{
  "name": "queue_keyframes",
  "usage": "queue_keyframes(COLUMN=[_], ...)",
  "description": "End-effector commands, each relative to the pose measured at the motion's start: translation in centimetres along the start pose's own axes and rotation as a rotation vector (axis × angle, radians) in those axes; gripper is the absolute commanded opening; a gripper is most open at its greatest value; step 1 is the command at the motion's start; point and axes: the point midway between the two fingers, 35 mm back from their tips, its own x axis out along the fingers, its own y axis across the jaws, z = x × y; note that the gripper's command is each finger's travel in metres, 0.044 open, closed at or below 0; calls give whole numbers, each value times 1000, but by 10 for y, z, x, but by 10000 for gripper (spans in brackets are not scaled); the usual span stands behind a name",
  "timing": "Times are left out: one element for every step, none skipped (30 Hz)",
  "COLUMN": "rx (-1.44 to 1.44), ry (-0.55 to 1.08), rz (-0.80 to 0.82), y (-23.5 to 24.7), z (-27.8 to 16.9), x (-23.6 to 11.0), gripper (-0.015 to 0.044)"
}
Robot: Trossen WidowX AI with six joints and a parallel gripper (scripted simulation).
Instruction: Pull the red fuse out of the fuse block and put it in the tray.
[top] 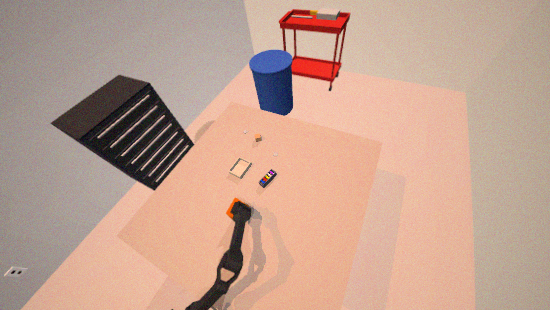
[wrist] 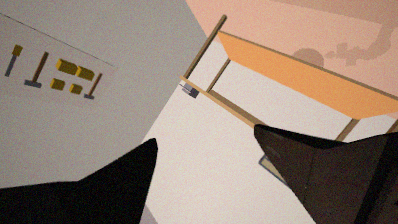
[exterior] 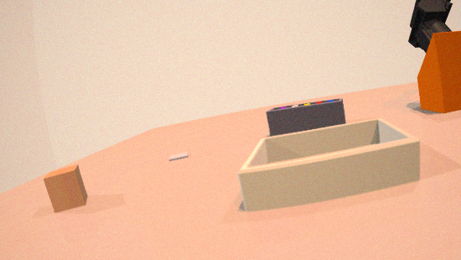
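- Nearest the exterior camera stands the tan tray (exterior: 331, 176), open-topped and holding nothing that shows; a small brown cube (exterior: 65, 187) sits well apart to one side on the desk (exterior: 168, 226).
- Just behind the tray rises the dark fuse block (exterior: 306, 117), with a row of coloured fuse tops along its upper edge. Among them the red fuse (exterior: 318, 101) is seated in its slot, neighbours close on both sides.
- By my judgement the fuse is small, light, stiff and smooth-sided, held mostly by the friction of its slot. Only its top stands proud, so the hold must be on that top, fingers across the row's narrow way, then a straight vertical pull to avoid scraping the adjacent fuses.
- From the top view, the arm stretches up and back from its orange base, its pincer (top: 240, 210) away from both block (top: 268, 178) and tray (top: 240, 168), well apart from the fuse.
- Through the wrist view, both dark fingers stand wide apart with nothing between them; the camera looks off toward the room, not down at the block.
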Motion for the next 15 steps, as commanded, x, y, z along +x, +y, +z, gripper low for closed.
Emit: queue_keyframes(rx=[2, 9, 21, 38, 57, 75, 97, 125, 156, 188, 216, 244, 275, 307, 339], ry=[-1, -4, -8, -14, -21, -28, -36, -47, -58, -68, -77, -86, -95, -104, -112], rz=[2, 7, 16, 28, 41, 56, 77, 103, 131, 160, 185, 210, 238, 267, 297], y=[1, 5, 12, 22, 32, 43, 56, 72, 91, 109, 125, 141, 158, 176, 194], z=[0, -1, -1, -2, -3, -3, -3, -2, -2, 0, 1, 2, 4, 6, 9], x=[0, 1, 2, 3, 5, 7, 9, 12, 14, 16, 18, 19, 19, 19, 19], gripper=[374, 347, 321, 295, 269, 242, 216, 190, 164, 137, 111, 85, 74, 74, 74])
